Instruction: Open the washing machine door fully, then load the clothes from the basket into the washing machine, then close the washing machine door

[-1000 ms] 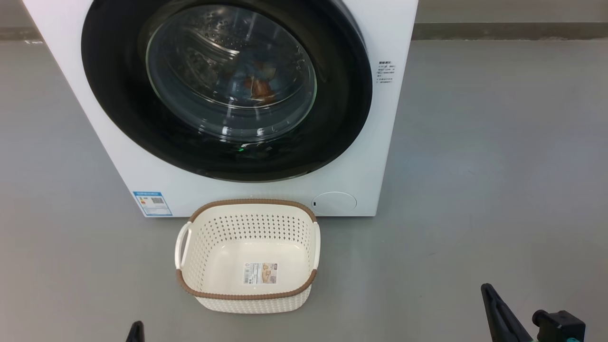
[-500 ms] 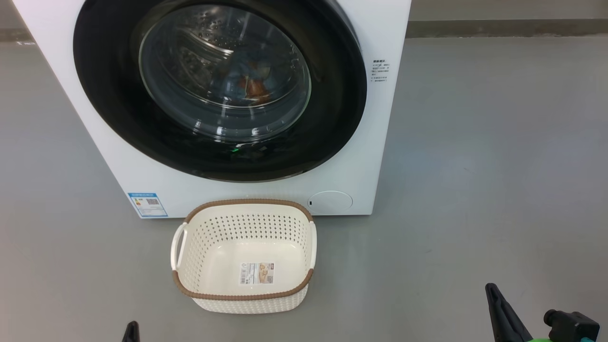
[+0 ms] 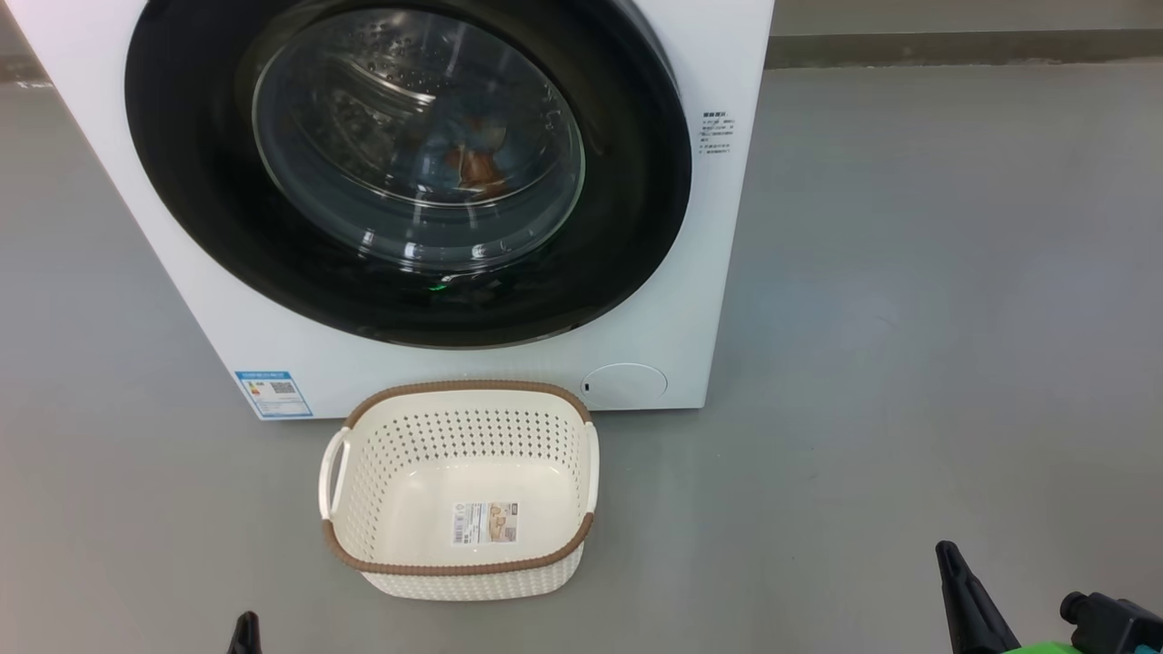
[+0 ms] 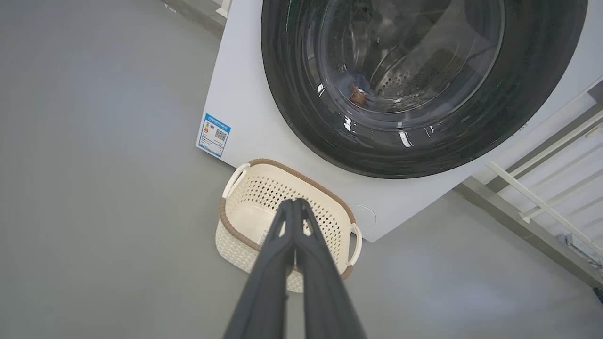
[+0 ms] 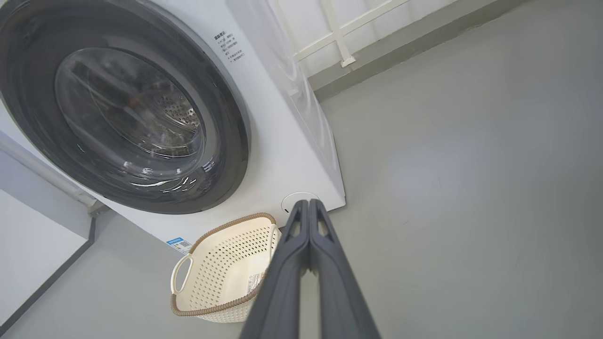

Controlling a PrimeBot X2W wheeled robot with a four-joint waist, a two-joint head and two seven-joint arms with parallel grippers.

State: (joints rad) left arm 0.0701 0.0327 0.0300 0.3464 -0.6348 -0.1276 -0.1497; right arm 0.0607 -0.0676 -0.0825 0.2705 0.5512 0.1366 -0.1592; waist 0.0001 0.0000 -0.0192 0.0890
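Clothes (image 3: 468, 165) hang from neither gripper. Nearest me, the left gripper (image 4: 293, 202) and right gripper (image 5: 308, 202) are each pinched tight with nothing between the fingers. Both are held low and back from the work, which I read as arms with no job left. Just beyond them the basket (image 3: 472, 436) stands upright on the floor (image 3: 909, 318), close in front of the washer (image 3: 509, 368); whether it touches I cannot tell. It sits left of the washer's round flap (image 3: 624, 385), its bottom bare but for a label (image 3: 484, 523). That spot makes sense, I think: a short lift from basket to drum. Above it the door (image 3: 636, 182) lies flush in the white front, so I judge it closed. Through its glass (image 3: 363, 109) the clothes show as a blue and orange-brown scrap low in the steel drum. Loading and closing look done. The floor is smooth matt grey, open out to the right, and meets a dark skirting (image 3: 954, 45) at the far wall. A white rail (image 4: 541, 202) runs behind the washer.
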